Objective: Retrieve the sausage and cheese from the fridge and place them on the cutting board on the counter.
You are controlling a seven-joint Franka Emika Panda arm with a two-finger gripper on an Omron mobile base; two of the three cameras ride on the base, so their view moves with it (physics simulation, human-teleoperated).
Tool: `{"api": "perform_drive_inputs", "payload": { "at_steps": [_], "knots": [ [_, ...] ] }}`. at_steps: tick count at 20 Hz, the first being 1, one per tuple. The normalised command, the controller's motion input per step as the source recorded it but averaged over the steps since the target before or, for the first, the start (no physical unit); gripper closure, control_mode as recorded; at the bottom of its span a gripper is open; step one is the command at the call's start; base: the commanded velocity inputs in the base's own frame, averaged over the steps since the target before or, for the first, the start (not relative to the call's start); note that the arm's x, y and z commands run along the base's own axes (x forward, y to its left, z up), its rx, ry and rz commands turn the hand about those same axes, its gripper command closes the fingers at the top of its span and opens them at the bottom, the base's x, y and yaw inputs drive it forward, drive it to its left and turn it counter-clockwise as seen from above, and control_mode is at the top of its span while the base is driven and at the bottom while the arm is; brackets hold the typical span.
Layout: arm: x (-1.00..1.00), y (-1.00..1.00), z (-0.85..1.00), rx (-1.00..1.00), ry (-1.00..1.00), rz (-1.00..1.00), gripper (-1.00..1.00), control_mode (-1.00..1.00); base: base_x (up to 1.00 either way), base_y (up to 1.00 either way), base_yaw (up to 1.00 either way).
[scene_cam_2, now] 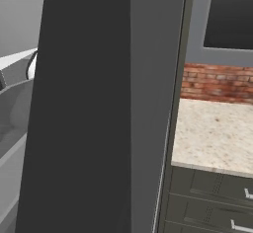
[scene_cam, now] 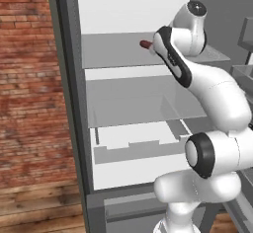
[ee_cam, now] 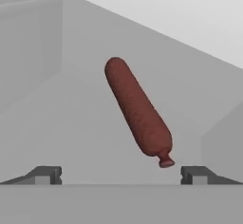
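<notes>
Gripper [ee_cam: 121,174] jaws wide open, nothing between them. Sausage [ee_cam: 137,110] lies just ahead on the upper fridge [scene_cam: 74,103] shelf, angled across the jaws. Probably light, firm, rounded, so it may roll. Grab mid-body, across its width.

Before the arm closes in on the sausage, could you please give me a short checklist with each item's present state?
1. Fridge open: ok.
2. Sausage lying on the upper shelf, in front of the gripper: ok.
3. Gripper open, fingertips apart: ok.
4. Sausage between the fingertips: not ok, it lies just ahead.
5. Cheese located: cannot tell.
6. Cutting board on the counter located: cannot tell.
</notes>
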Motion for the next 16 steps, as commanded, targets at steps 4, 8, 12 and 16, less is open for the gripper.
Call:
{"api": "perform_drive_inputs", "payload": {
  "at_steps": [4, 8, 12, 16],
  "knots": [
    [0.75, 0.01, 0.0, 0.0, 0.08, 0.0, -1.0, -1.0, 0.0, 0.0, 0.0],
    [0.74, 0.0, 0.0, 0.05, 0.15, 0.0, -1.0, -1.0, 0.0, 0.0, 0.0],
    [0.75, 0.0, 0.0, 0.06, 0.17, 0.0, -1.0, -1.0, 0.0, 0.0, 0.0],
    [0.52, 0.01, -0.2, 0.01, 0.12, 0.0, -1.0, -1.0, 0.0, 0.0, 0.0]
  ]
}}
